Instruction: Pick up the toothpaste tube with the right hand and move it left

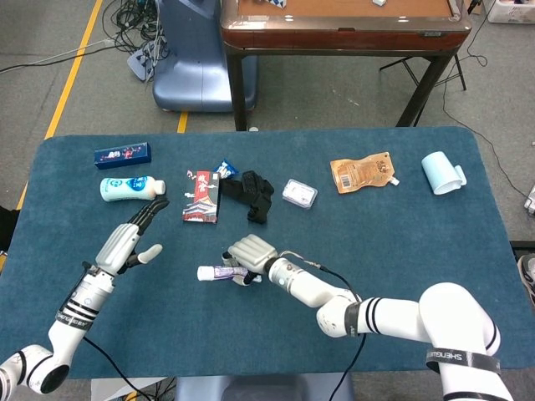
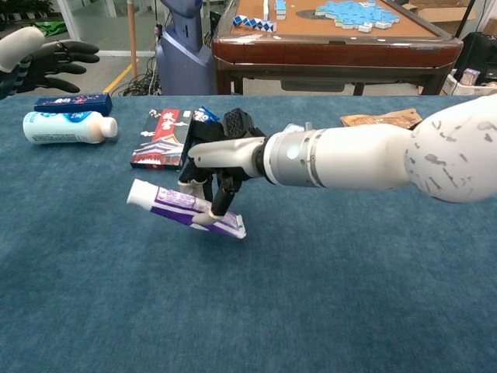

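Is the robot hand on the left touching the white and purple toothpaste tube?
Apart. The head view shows bare blue cloth between the left robot hand and the white and purple toothpaste tube.

The middle of the purple-and-white toothpaste tube (image 2: 182, 207) is covered by the fingers of the right hand (image 2: 213, 175) in the chest view, and in the head view (image 1: 219, 271) only its capped end shows past that hand (image 1: 251, 255). The left hand (image 2: 39, 62) is cut by the chest view's left edge. The orange foil pouch (image 2: 380, 119) sits mostly behind the white right forearm (image 2: 365, 155) there. The print on the dark red flat box (image 1: 200, 197) and the blue box (image 1: 122, 154) is too small to read. The black cloth bundle (image 2: 237, 124) is partly hidden by the right hand.
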Motion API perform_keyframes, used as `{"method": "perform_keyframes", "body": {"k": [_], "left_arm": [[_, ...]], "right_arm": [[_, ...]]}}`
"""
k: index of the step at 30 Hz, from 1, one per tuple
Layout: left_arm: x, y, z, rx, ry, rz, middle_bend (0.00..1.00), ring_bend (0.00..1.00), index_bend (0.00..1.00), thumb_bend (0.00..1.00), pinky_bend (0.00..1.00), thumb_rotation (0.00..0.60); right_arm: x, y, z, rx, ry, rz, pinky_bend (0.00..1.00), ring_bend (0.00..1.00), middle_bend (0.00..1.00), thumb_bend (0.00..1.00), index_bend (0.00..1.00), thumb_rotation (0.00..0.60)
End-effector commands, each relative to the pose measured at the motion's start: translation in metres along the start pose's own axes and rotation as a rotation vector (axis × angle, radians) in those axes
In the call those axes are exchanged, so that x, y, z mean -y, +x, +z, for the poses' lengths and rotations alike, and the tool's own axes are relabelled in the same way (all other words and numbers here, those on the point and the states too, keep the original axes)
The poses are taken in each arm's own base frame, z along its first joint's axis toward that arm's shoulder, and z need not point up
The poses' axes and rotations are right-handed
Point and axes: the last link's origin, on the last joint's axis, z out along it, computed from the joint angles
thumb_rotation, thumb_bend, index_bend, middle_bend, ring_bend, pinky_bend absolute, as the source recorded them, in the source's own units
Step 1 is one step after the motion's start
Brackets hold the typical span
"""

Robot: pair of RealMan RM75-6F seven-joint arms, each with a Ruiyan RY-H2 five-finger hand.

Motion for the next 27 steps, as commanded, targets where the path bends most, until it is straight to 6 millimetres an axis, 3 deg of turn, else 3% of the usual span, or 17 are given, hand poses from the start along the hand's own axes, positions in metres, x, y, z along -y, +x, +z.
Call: {"method": "perform_keyframes", "body": {"k": [1,3,7,10,11,13,14,15,17,23,27], "left_arm": [[0.002,0.0,-0.004,0.003,0.011,0.011,0.02,0.01,0.0,0.0,0.08,0.0],[0.004,0.001,-0.006,0.004,0.019,0.025,0.02,0.01,0.0,0.0,0.08,0.0],[0.01,0.006,-0.011,0.001,0.044,0.059,0.02,0.01,0.0,0.0,0.08,0.0],[0.017,0.013,-0.016,-0.007,0.081,0.092,0.02,0.01,0.0,0.0,0.08,0.0],[0.019,0.016,-0.018,-0.015,0.108,0.098,0.02,0.01,0.0,0.0,0.08,0.036],[0.024,0.021,-0.022,-0.018,0.143,0.14,0.02,0.01,0.0,0.0,0.08,0.251],[0.026,0.024,-0.025,-0.02,0.157,0.173,0.01,0.01,0.0,0.0,0.08,0.413],[0.028,0.026,-0.027,-0.027,0.167,0.187,0.01,0.01,0.0,0.0,0.08,0.51],[0.031,0.029,-0.032,-0.049,0.185,0.214,0.01,0.02,0.0,0.0,0.08,0.598],[0.04,0.041,-0.048,-0.146,0.223,0.285,0.01,0.04,0.0,0.11,0.08,0.6],[0.046,0.046,-0.064,-0.19,0.269,0.393,0.01,0.04,0.0,0.11,0.08,0.6]], "right_arm": [[-0.003,0.001,-0.008,-0.019,-0.028,-0.028,0.26,0.17,0.22,0.2,0.07,0.6],[-0.005,0.007,-0.015,-0.054,-0.038,-0.031,0.24,0.14,0.17,0.19,0.01,0.6],[-0.017,0.025,-0.037,-0.136,-0.068,-0.03,0.24,0.13,0.14,0.19,0.0,0.6],[-0.036,0.04,-0.067,-0.213,-0.121,-0.043,0.24,0.13,0.15,0.19,0.0,0.6],[-0.046,0.044,-0.082,-0.243,-0.15,-0.05,0.24,0.13,0.16,0.19,0.0,0.6],[-0.062,0.046,-0.107,-0.283,-0.201,-0.053,0.24,0.13,0.19,0.18,0.0,0.6],[-0.073,0.047,-0.124,-0.311,-0.239,-0.057,0.24,0.15,0.22,0.19,0.01,0.6],[-0.082,0.046,-0.137,-0.321,-0.269,-0.059,0.24,0.16,0.24,0.19,0.03,0.6],[-0.099,0.044,-0.164,-0.358,-0.334,-0.061,0.24,0.19,0.28,0.21,0.08,0.6],[-0.132,0.027,-0.237,-0.448,-0.489,-0.102,0.27,0.28,0.39,0.27,0.27,0.6],[-0.143,0.005,-0.281,-0.492,-0.589,-0.098,0.28,0.31,0.42,0.28,0.34,0.6]]}}
